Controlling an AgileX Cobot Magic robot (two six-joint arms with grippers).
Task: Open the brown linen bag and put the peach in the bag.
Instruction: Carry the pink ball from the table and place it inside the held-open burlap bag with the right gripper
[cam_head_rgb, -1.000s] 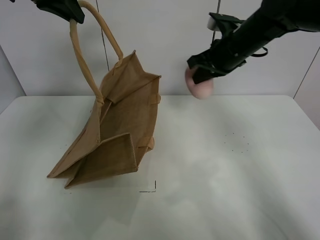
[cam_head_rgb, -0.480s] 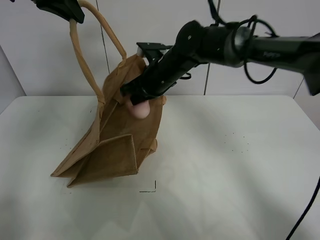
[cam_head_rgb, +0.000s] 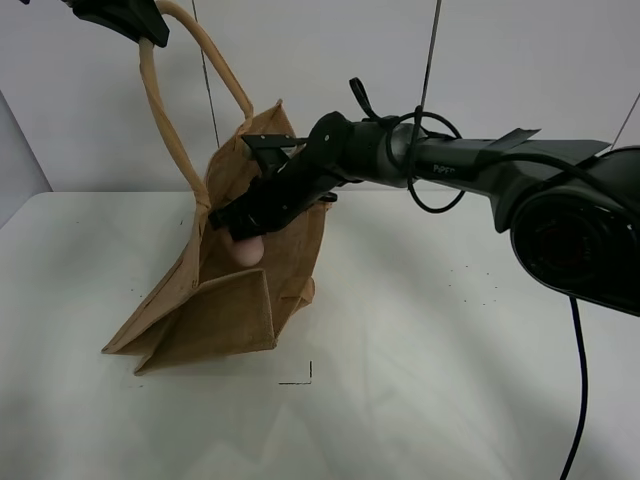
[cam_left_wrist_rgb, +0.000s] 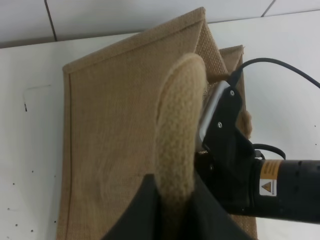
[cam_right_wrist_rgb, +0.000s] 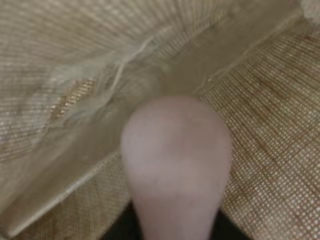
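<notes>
The brown linen bag (cam_head_rgb: 235, 290) stands tilted on the white table, its mouth held open. My left gripper (cam_head_rgb: 130, 22) is shut on one loop handle (cam_left_wrist_rgb: 177, 145) and holds it up at the top left. My right gripper (cam_head_rgb: 240, 232) reaches across into the bag's mouth, shut on the pink peach (cam_head_rgb: 248, 250). In the right wrist view the peach (cam_right_wrist_rgb: 176, 165) fills the middle, with the bag's woven inside (cam_right_wrist_rgb: 260, 150) all around it. The right arm (cam_left_wrist_rgb: 260, 185) shows beside the handle in the left wrist view.
The white table (cam_head_rgb: 470, 350) spreads around the bag. A small black corner mark (cam_head_rgb: 303, 378) lies in front of the bag. A pale wall with thin dark seams stands behind.
My right gripper has carried the peach leftward and down from beside the bag into its open mouth. The left gripper still holds the handle up; the bag has hardly moved.
</notes>
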